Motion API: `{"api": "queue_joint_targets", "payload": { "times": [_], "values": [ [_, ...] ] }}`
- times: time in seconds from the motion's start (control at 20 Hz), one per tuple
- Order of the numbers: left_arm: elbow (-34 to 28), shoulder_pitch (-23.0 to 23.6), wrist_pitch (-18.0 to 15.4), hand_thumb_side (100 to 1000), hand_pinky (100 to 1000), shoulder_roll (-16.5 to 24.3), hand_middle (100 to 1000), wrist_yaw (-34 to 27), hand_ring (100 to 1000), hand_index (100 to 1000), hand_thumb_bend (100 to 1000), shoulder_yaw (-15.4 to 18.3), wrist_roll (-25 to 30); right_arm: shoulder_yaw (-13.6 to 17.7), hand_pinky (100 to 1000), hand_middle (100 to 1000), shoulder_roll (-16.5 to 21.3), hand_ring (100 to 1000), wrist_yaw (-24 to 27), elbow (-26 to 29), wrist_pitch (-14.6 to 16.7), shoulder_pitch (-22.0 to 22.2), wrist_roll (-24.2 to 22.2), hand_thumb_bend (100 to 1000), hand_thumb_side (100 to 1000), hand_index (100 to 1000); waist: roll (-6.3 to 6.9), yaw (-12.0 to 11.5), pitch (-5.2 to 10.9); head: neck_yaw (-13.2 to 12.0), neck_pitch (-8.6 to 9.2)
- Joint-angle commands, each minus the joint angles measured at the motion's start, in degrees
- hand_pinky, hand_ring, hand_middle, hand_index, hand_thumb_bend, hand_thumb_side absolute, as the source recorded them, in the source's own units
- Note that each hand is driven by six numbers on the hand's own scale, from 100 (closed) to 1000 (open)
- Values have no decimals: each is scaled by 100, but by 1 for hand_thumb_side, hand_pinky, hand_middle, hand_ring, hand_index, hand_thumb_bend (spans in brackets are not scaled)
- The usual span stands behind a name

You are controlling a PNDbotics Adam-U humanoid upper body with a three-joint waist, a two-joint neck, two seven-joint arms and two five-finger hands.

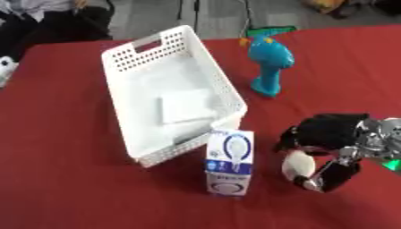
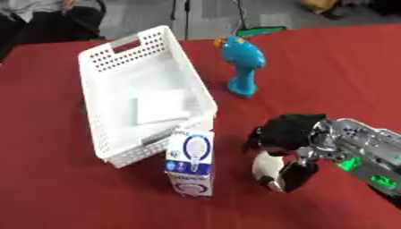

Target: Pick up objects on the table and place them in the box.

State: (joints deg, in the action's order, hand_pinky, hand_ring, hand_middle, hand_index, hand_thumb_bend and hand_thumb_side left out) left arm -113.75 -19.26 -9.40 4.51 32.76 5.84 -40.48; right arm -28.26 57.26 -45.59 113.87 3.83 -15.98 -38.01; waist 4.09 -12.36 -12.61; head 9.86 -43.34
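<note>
The right hand [image 2: 291, 139] is curling its fingers [image 2: 293, 177] around a white bulb [image 2: 267, 167] near the surface's right edge, beside the bulb box [image 1: 230, 162]. The bulb is probably light, smooth and fragile; holding its round body seems safest.

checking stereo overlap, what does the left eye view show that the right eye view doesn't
Only the left eye view: a white thing at the left edge. Only the right eye view: more of the right forearm with green lights. Both: white basket holding a flat white item, teal toy, bulb box, right hand curled on a white object.
</note>
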Motion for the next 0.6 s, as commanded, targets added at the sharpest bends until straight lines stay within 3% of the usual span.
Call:
{"api": "queue_joint_targets", "payload": {
  "times": [0.05,0.3,0.6],
  "values": [
    [-84,-89,-2,1000,678,28,709,-18,735,781,100,-6,8,94,168,746,230,460,-64,72,53,-12,-11,365,469,932,79,-7,46,27,-75],
    [-84,-88,4,1000,677,17,710,-36,735,781,100,-14,12,100,162,762,242,456,-150,72,106,40,-152,439,469,958,93,-22,31,23,22],
    [-84,-87,-1,1000,676,0,709,-55,735,780,100,-29,18,110,156,761,243,454,-322,72,176,65,-139,459,467,962,102,-33,14,49,70]
  ]
}}
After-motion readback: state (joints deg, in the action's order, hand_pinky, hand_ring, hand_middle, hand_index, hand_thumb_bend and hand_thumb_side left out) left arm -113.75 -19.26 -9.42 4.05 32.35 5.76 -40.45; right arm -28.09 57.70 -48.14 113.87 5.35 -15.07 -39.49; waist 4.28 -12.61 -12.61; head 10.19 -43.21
